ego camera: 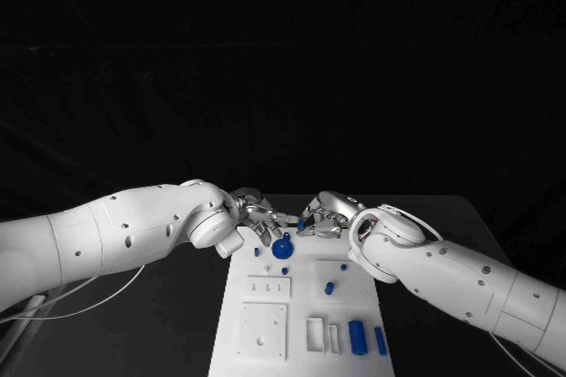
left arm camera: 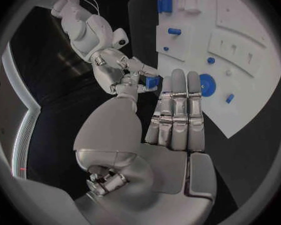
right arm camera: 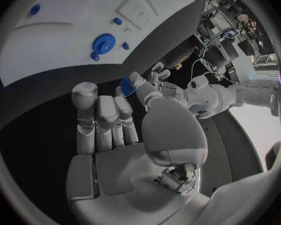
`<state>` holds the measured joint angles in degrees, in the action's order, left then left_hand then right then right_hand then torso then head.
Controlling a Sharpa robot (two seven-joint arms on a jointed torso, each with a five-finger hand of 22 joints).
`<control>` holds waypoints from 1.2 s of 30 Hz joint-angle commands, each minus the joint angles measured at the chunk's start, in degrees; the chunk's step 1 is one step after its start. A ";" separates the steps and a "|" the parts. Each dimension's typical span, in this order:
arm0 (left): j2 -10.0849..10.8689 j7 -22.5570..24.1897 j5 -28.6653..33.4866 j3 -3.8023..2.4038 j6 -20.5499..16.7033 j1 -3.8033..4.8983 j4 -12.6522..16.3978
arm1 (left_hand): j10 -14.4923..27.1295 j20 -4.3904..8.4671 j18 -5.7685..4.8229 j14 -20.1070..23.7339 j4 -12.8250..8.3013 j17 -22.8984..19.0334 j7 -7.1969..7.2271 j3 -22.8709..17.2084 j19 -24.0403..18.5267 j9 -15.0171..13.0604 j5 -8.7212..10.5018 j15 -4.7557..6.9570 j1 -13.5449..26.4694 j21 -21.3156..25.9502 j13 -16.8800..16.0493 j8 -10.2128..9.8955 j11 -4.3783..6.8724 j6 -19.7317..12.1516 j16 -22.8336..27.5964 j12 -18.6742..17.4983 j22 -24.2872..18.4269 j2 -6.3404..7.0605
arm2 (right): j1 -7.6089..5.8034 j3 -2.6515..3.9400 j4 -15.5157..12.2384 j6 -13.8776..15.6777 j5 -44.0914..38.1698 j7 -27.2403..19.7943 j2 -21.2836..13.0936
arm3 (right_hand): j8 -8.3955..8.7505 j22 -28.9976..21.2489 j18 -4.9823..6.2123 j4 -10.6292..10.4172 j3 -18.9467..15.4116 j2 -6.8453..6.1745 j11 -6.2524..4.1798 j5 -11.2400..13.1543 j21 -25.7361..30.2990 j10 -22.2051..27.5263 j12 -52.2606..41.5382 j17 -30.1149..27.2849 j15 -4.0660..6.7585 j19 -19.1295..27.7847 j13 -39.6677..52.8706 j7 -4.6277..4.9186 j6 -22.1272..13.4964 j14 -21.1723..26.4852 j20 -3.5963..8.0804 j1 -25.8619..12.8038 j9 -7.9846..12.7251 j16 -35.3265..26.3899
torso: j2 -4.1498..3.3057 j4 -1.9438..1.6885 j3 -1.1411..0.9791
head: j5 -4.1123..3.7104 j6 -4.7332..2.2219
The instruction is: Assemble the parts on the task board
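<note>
Both hands meet over the board's far end, a small blue part between them.

The left hand (ego camera: pixel 262 216) and right hand (ego camera: pixel 328 214) face each other over the far end of the board (ego camera: pixel 266 344), which lies on the black counter (ego camera: pixel 177 311). In the wrist views a small blue part (left arm camera: pixel 152 82) sits at the tips of the right hand's fingers (right arm camera: pixel 131 80), which look pinched on it; the left hand's fingers (left arm camera: pixel 177 110) stand straight and close together, holding nothing I can see, with the part just beside their tips. The blue wheel (ego camera: pixel 282 249) lies flat on the board right under the two hands, on the near side of the part. The part's long axis I cannot tell. I judge the right hand nearer, and that the next move turns on passing the part to the left hand.
</note>
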<state>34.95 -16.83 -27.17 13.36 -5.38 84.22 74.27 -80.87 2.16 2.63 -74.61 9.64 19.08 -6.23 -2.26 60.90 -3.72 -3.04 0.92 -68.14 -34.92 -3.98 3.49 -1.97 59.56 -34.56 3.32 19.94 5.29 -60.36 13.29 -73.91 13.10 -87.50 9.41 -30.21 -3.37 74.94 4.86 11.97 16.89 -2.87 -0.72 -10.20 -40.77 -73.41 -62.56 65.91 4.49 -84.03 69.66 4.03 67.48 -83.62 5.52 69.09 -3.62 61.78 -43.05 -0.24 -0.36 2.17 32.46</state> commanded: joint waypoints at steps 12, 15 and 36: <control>-1.77 -3.74 -3.00 0.11 1.67 0.09 -0.92 | 0.14 -0.02 -0.87 0.47 -1.75 -0.29 0.98 0.58 -0.60 -2.43 -4.35 0.10 1.10 -0.11 -0.12 0.42 0.14 4.20 -0.44 0.44 0.57 -2.06 | -0.23 -0.34 -1.23 -1.63 -1.77 0.48 1.16 | -0.19 4.55 0.34 -0.57 -0.11 -0.01 -0.35 -0.03 0.35 -0.21 0.15 -0.02 0.31 -2.07 0.11 0.03 -0.20 -0.07 0.33 -0.21 -0.09 -0.32 | -0.20 -0.02 0.02 | 0.35 -0.02; -1.87 -3.85 -3.22 0.13 1.41 0.06 -0.99 | -0.57 0.42 -1.17 0.46 -2.39 0.21 1.63 1.18 -0.55 -6.53 -6.56 0.44 1.60 -0.62 -0.17 0.52 0.53 5.80 -1.50 0.53 1.10 -2.22 | -0.23 -0.39 -1.39 -1.78 -1.78 0.44 1.22 | -0.18 4.56 0.34 -0.67 -0.18 -0.05 -0.34 -0.12 0.37 -0.16 0.21 -0.05 0.31 -2.09 0.09 0.05 -0.25 -0.05 0.33 -0.23 -0.09 -0.39 | -0.17 -0.01 0.05 | 0.22 0.01; -2.12 -3.93 -4.23 0.14 2.52 -0.04 -0.95 | -1.00 0.74 -1.51 1.95 -5.13 0.57 3.27 1.44 -1.80 -32.37 -12.92 0.81 2.15 -1.72 -0.62 0.28 1.19 5.25 -5.32 1.09 3.84 -3.92 | -0.25 -0.59 -1.52 -2.36 -1.78 -0.03 1.40 | -0.19 4.56 0.36 -0.94 -0.31 0.00 -0.36 -0.42 0.51 -0.15 0.20 -0.04 0.30 -2.10 0.12 0.04 -0.27 -0.06 0.32 -0.23 -0.10 -0.42 | -0.23 -0.10 0.00 | -0.17 0.03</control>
<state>33.04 -20.77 -30.83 13.53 -4.25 84.18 73.23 -81.81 2.88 1.74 -72.96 4.66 19.60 -3.34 -0.77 59.36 -36.05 -15.60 1.73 -66.06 -36.26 -4.68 3.82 -1.04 64.88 -39.68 4.26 23.75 1.69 -60.60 12.71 -75.30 11.58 -88.74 9.77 -28.91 -3.33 74.92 4.86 11.29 16.61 -2.87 -0.71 -10.43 -40.49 -73.41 -62.55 65.91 4.48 -84.03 69.70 4.11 67.38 -83.61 5.52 69.09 -3.65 61.51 -43.26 -0.30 -0.36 2.05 32.47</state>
